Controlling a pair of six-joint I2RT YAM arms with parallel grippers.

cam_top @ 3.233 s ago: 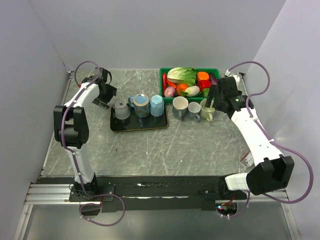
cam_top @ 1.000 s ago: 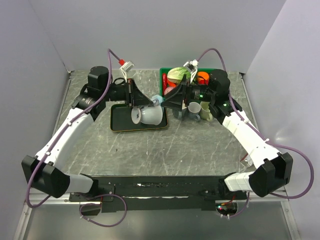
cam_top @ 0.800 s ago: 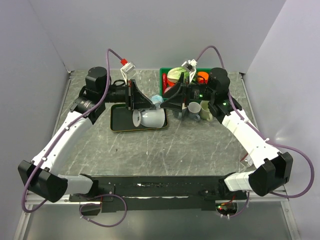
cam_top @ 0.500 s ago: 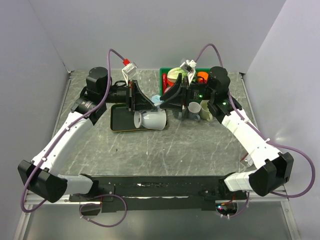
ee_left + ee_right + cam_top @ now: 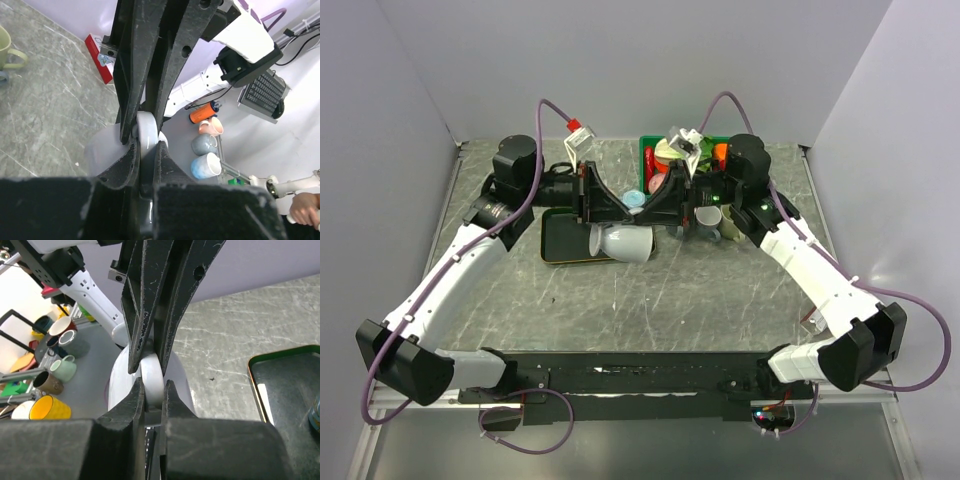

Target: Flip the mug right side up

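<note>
The pale grey mug point(image 5: 625, 242) hangs on its side over the near right corner of the black tray point(image 5: 558, 256), mouth facing left. Both grippers meet above it on its handle. My left gripper point(image 5: 610, 212) comes in from the left and is shut on the handle point(image 5: 147, 131). My right gripper point(image 5: 655, 210) comes from the right and is shut on the same handle point(image 5: 152, 375). In each wrist view the other gripper's fingers pinch the handle from the far side. The mug's body point(image 5: 120, 382) shows below the fingers.
A blue cup point(image 5: 633, 200) stands on the tray behind the held mug. A green basket point(image 5: 645, 150) of vegetables sits at the back right, with a grey mug point(image 5: 708, 218) and a pale green mug point(image 5: 732, 226) in front of it.
My right gripper has slid left and shut on the mug's handle. The mug has sunk slightly toward the tray's near edge. My left gripper has shut on the handle too.
</note>
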